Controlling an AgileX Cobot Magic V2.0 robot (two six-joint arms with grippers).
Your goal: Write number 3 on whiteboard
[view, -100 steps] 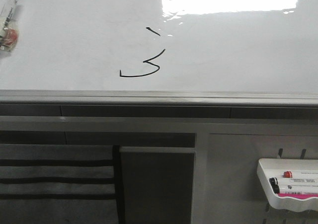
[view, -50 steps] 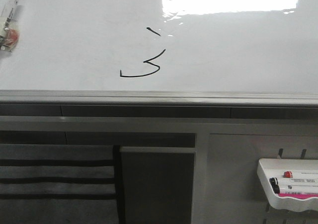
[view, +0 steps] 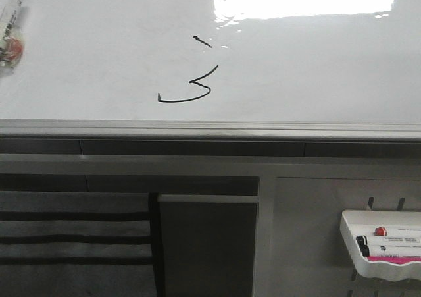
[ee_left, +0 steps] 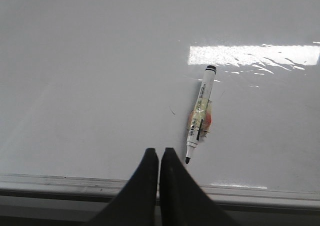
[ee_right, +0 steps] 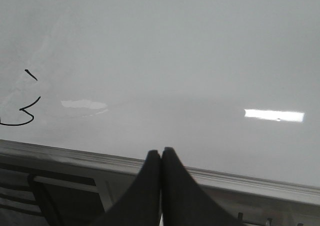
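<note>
Near the whiteboard's [view: 99, 60] front rail, one number 3 [view: 191, 80] is drawn; one marker [view: 12, 27] lies to its left. Both hands, left hand [ee_left: 159, 153] and right hand [ee_right: 161, 153], are clenched, empty.

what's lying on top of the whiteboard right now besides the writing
On the whiteboard, besides the number 3, lies one marker, uncapped and wrapped in tape, to the left of the 3. Nothing covers it; the left gripper is shut just short of it.
</note>
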